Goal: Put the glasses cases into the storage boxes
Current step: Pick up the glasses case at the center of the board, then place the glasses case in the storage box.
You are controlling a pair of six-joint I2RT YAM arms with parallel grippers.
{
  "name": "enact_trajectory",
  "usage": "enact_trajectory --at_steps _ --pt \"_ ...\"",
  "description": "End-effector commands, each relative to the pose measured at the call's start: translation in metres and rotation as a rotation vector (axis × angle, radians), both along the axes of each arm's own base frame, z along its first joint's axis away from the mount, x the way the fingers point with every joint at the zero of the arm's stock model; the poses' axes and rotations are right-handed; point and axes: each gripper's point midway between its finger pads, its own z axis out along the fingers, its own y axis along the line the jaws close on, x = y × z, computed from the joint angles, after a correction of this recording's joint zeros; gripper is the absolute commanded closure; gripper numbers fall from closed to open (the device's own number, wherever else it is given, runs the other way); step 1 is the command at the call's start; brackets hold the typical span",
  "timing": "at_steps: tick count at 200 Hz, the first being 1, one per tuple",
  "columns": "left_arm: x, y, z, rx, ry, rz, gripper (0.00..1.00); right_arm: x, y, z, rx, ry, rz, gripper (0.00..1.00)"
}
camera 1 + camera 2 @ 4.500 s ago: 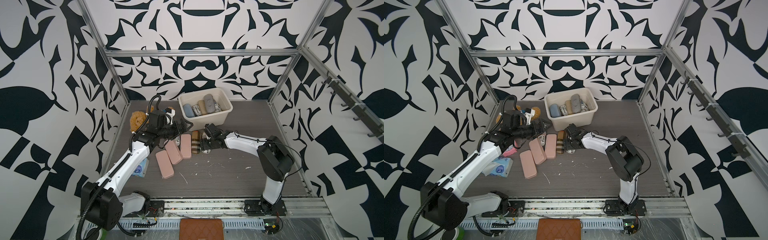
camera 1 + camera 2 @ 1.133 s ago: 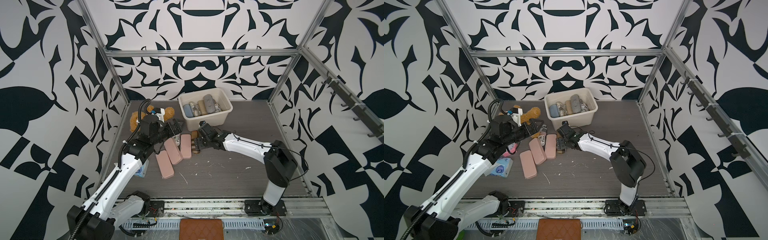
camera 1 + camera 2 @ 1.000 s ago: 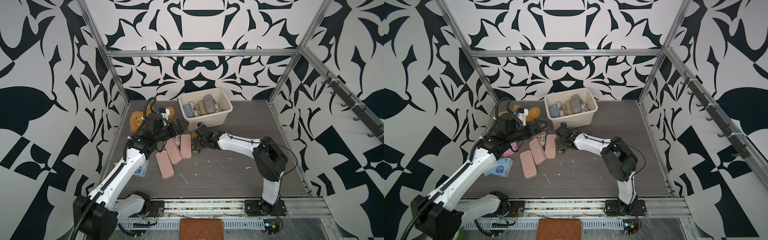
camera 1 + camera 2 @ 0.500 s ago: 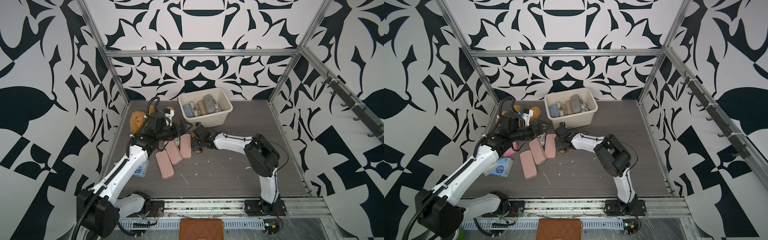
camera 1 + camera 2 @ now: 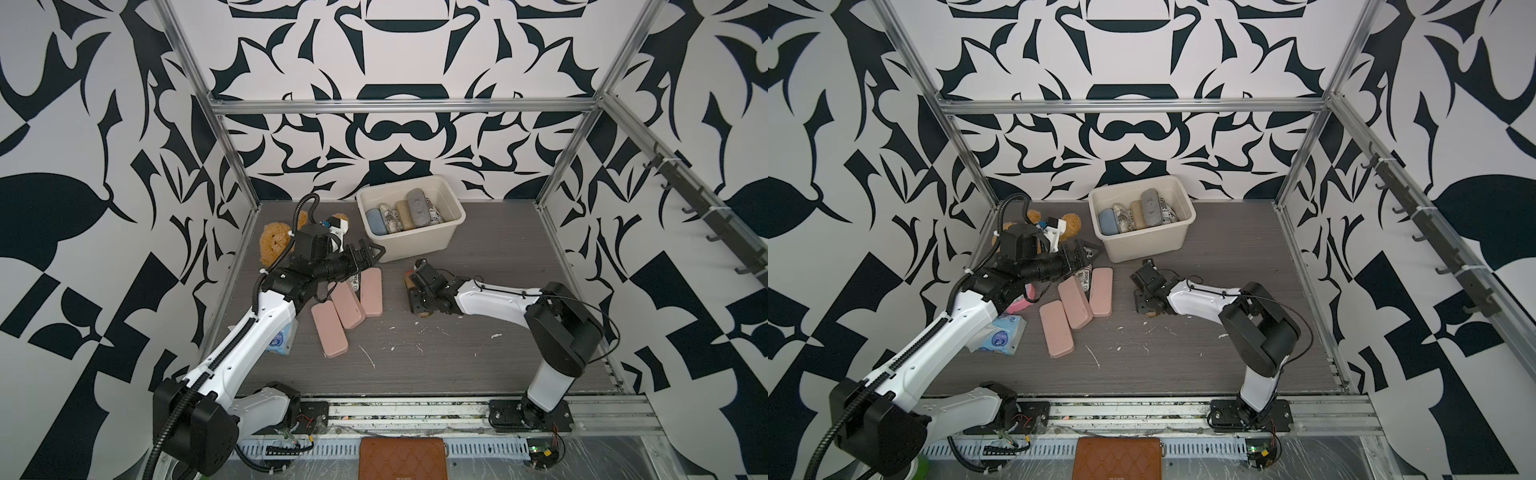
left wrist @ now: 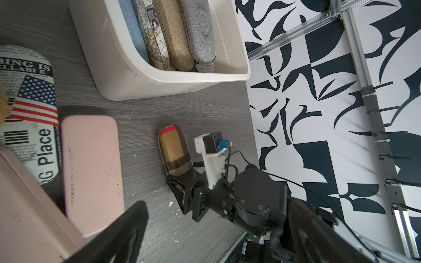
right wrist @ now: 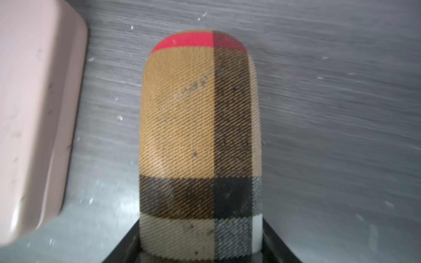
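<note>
- Spanning the cell floor, the grey wood-grain desk [image 5: 478, 353] carries everything below except the wallet; white flecks dot its middle.
- Left arm: it reaches over the loose cases, its left pincer [image 5: 371, 256] spread wide with nothing between the fingers, just off the front left corner of the box.
- Right arm: it lies low across the desk, and its right pincer [image 6: 183, 174] pinches the near end of the tan plaid case [image 7: 200, 127], one black finger against each long side. This case is out on the desk in front of the box, well apart from it and to the right of the pink cases. Whether it is lifted clear I cannot tell.
- Storage box [image 5: 409, 245]: a cream-white tub with a rolled rim, standing at the back of the desk. It holds six cases packed side by side, but for one lying on top.
- Box contents, from the robot's left:
  - light blue case [image 5: 376, 222]
  - newspaper-print case [image 5: 390, 218], with a map-print case on top
  - tan case [image 5: 403, 214]
  - grey felt case [image 5: 417, 208], riding highest
  - second newspaper-print case [image 5: 434, 214], against the right wall
- Brown quilted wallet [image 5: 401, 457]: flat, in front of the rail, off the desk.
- Brown plush bear [image 5: 274, 243]: at the back left, partly behind the left arm.
- Three pink cases [image 5: 347, 305]: outside the box, fanned side by side and touching.
- Flag-printed newspaper case [image 6: 29, 113]: outside the box, wedged among the pink ones under the left pincer.
- Blue-white tissue packet [image 5: 998, 338]: beside the left arm, near the desk's left edge.
</note>
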Motion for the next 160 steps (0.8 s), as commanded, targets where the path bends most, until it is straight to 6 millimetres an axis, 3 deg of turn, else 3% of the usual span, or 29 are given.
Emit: enact_trajectory --at_steps 1,22,45,69,94,122,160 --pt "0.002 0.001 0.014 -0.009 -0.036 0.011 0.01 -0.006 -0.006 0.058 0.01 -0.123 0.012 0.41" --pt "0.004 0.009 0.014 0.012 -0.044 0.049 0.01 -0.01 -0.01 0.1 0.016 -0.193 0.024 0.41" --pt "0.009 0.03 0.018 0.053 -0.075 0.152 0.01 0.003 0.002 0.149 0.046 -0.282 0.057 0.41" --pt "0.014 0.059 0.024 0.096 -0.123 0.288 0.01 0.042 0.021 0.191 0.059 -0.352 0.095 0.41" --pt "0.021 0.089 0.032 0.122 -0.155 0.397 0.01 0.097 0.034 0.218 0.102 -0.396 0.086 0.4" --pt "0.026 0.116 0.032 0.139 -0.147 0.503 0.01 0.159 0.053 0.223 0.186 -0.386 0.085 0.41" --pt "0.028 0.126 0.028 0.133 -0.136 0.541 0.01 0.227 0.064 0.186 0.188 -0.338 0.047 0.4"
